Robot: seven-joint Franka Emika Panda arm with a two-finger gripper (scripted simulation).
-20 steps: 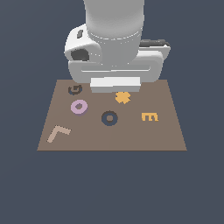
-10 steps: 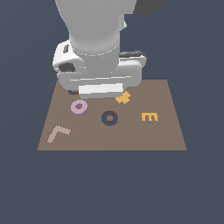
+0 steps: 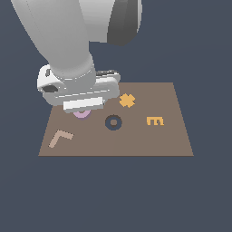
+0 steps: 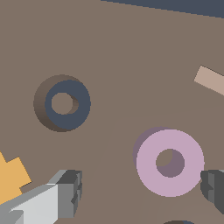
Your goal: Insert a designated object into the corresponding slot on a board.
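Note:
The designated object, a pale pink-lilac ring (image 4: 169, 162), lies flat on the brown board (image 3: 136, 140). In the exterior view only a sliver of the ring (image 3: 81, 114) shows under the arm's hand (image 3: 77, 86). My gripper (image 4: 141, 190) is open, with one finger (image 4: 65, 194) and the other finger (image 4: 214, 186) set wide apart. The ring lies between them, close to the second finger and apart from both. The slot, a dark navy ring-shaped recess (image 4: 67, 105) (image 3: 113, 122), sits empty beside the ring.
An orange cross piece (image 3: 127, 100) (image 4: 11, 175) lies just behind the slot. An orange E (image 3: 155, 121) is at the exterior view's right and a tan L piece (image 3: 60, 137) (image 4: 210, 80) at its left. A dark recess edge (image 4: 177, 222) shows near the ring.
The arm has moved toward the exterior view's left and come lower. Its hand now covers most of the pink ring, which was in plain sight before.

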